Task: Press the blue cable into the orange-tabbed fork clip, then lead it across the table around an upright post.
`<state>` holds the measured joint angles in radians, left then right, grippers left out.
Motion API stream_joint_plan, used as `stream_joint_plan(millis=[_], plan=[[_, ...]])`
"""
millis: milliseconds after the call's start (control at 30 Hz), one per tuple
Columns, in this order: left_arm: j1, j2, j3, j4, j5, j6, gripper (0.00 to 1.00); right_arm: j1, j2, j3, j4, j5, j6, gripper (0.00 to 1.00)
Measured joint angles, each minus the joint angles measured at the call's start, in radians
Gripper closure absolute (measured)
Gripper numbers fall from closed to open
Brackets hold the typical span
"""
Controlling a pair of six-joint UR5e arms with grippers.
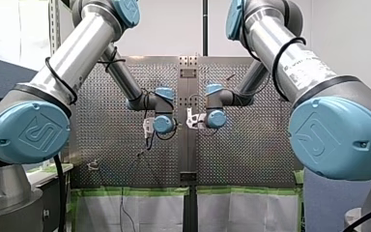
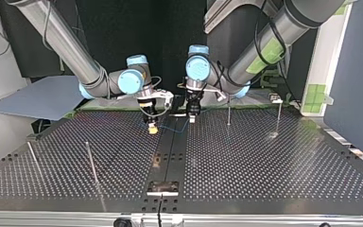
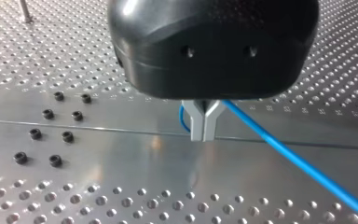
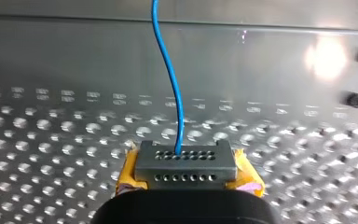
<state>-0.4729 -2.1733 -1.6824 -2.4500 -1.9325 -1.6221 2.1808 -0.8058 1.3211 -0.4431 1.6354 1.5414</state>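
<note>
Across the table (image 2: 264, 161), upright posts (image 2: 229, 111) well off to either side of the work; black bolts (image 3: 48, 114) beside the smooth middle strip (image 2: 172, 142). Over that strip, my right arm (image 2: 71, 52) and my left arm (image 2: 269, 47) angled down and inward, wrists near each other. At my left gripper (image 3: 203, 133), metal fingers (image 3: 196, 126) closed tight on the cable (image 3: 298, 158), tips just above the strip. At my right gripper (image 4: 184, 158), yellow pads (image 4: 128, 172) clamped on a dark grey block that the cable runs into. Thin, blue, running low between the two grippers, clear of every post.
</note>
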Motion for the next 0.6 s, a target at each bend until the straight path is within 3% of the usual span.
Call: stream_joint_plan(millis=[233, 600], plan=[[-0.005, 0.025, 0.000, 0.000, 0.000, -0.015, 1.00, -0.002, -0.048, 0.000, 0.024, 0.004, -0.002, 1.00], [-0.010, 0.077, 0.000, -0.016, 0.000, -0.027, 1.00, -0.001, -0.089, 0.000, 0.030, 0.008, -0.008, 1.00]])
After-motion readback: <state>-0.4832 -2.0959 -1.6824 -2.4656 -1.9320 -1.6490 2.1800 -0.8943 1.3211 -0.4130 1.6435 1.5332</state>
